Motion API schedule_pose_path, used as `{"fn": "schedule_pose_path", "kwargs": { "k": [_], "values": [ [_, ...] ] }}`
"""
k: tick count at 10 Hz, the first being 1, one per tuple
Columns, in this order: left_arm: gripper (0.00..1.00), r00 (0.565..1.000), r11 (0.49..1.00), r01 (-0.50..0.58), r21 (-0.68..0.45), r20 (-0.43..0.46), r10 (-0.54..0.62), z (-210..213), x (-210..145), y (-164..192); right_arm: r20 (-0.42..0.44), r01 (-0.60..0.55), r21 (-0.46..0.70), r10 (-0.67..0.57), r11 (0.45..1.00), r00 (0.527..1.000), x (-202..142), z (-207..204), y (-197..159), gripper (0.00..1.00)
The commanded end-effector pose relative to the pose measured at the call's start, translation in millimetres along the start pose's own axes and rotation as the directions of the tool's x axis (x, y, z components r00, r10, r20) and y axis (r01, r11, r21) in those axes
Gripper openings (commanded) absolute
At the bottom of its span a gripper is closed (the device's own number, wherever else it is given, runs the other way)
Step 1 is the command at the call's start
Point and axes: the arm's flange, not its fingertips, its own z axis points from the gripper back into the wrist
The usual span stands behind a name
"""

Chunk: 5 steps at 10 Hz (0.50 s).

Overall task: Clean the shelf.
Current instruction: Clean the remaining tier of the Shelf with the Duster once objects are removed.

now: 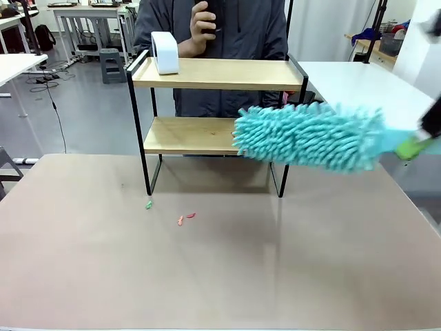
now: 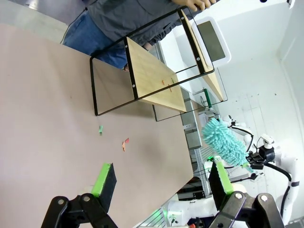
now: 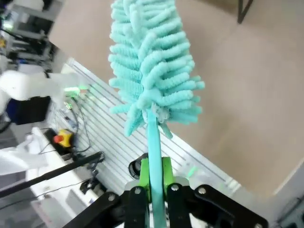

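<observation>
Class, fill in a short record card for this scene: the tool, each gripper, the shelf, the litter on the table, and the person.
tool: turquoise duster, held roughly level; in the front view its head overlaps the lower board's right end, contact unclear
right gripper: shut on the duster's handle
left gripper: open, empty, over the table
shelf: upright at the table's far side, white object on its top board
litter: green scrap and red scraps in front of the shelf
person: behind the shelf

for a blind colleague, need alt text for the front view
A fluffy turquoise microfibre duster, held in the right gripper, reaches the right end of the lower board of a small two-tier wooden shelf with a black metal frame. A white rounded device sits on its top board; a person stands behind.
</observation>
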Motion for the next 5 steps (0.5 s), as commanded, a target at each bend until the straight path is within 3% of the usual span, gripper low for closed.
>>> {"fn": "schedule_pose_path", "kwargs": {
  "k": [1,2,3,5],
  "values": [
    [1.00,1.000,1.000,0.019,-0.022,0.017,-0.019,-1.2,0.3,-0.7,-0.010,0.060,-0.030,-0.060,0.998,0.998,13.0,-8.4,-24.9,0.12],
    [1.00,1.000,1.000,0.019,-0.022,0.017,-0.019,-1.2,0.3,-0.7,0.000,0.000,0.000,0.000,1.000,1.000,0.0,0.0,0.0,0.12],
    [1.00,1.000,1.000,0.019,-0.022,0.017,-0.019,-1.2,0.3,-0.7,-0.016,0.002,-0.029,-0.002,1.000,1.000,12.4,-16.9,-2.4,0.12],
    [1.00,1.000,1.000,0.019,-0.022,0.017,-0.019,-1.2,0.3,-0.7,0.073,0.111,-0.157,-0.101,0.981,0.992,52.0,-28.0,-2.4,0.12]
  ]
}}
